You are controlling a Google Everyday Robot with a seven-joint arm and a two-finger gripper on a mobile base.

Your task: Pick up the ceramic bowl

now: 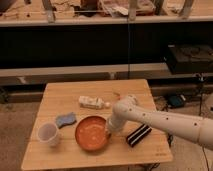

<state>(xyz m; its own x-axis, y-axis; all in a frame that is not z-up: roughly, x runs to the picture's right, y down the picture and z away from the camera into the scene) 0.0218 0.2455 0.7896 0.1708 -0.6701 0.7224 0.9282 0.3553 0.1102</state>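
1. The ceramic bowl [92,133] is a wide, shallow, round dish glazed orange-brown, with faint paler ring marks showing inside it. It is the largest thing on the surface [60,95].
2. It sits upright with its open side facing up, and its rim looks level.
3. Being round, it has no long axis to speak of and points no particular way; it only appears as a slightly flattened oval from this raised viewpoint.
4. The bowl stands on the front half of the wooden surface, a little left of the middle and close to the front edge.
5. The pincer [108,131] is at the bowl's right rim, low over the surface, at the end of a pale arm [165,120] that reaches in from the right side of the view.
6. The pincer is shut, but whether it is gripping the rim cannot be told; its tip merges with the bowl's edge.
7. A small translucent white cup [48,134] stands upright to the left of the bowl, apart from it.
8. A blue sponge [65,119] lies between the cup and the bowl, just behind them.
9. A white bottle [92,103] lies on its side behind the bowl.
10. A dark striped packet [138,135] lies to the right of the bowl, under the arm.
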